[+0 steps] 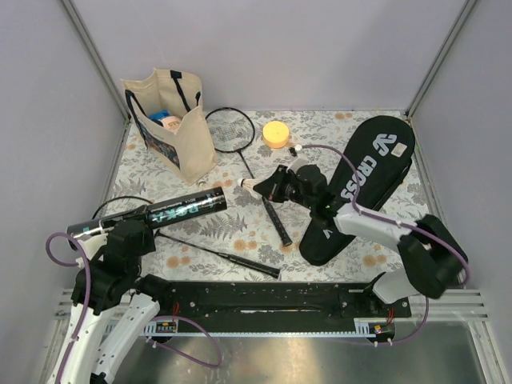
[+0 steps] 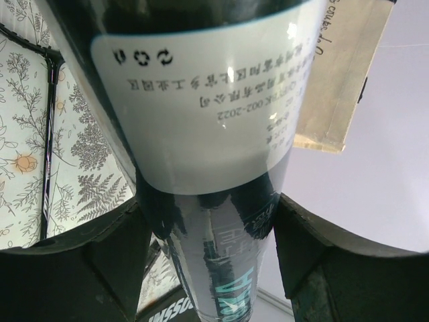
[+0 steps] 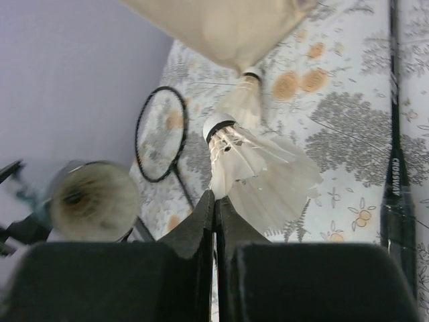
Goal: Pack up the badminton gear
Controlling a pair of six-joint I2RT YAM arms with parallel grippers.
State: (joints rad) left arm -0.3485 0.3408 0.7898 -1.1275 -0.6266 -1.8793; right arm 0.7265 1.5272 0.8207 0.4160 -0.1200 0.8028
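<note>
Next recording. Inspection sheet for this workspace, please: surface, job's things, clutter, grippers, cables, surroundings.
Surface: floral cloth, lying flat.
Job's things: black tube at left; one racket, head by the beige tote; second racket near the front; shuttlecocks mid-table; CROSS cover at right.
Clutter: beige tote standing back left, items inside; orange disc behind the shuttlecocks.
Grippers: left gripper, jaws closed on the black tube; right gripper, jaws shut, shuttlecocks' feathers at their tips, hold unclear.
Cables: purple cables looped on both arms, one passing over the cover.
Surroundings: plain pale walls, metal frame posts.
</note>
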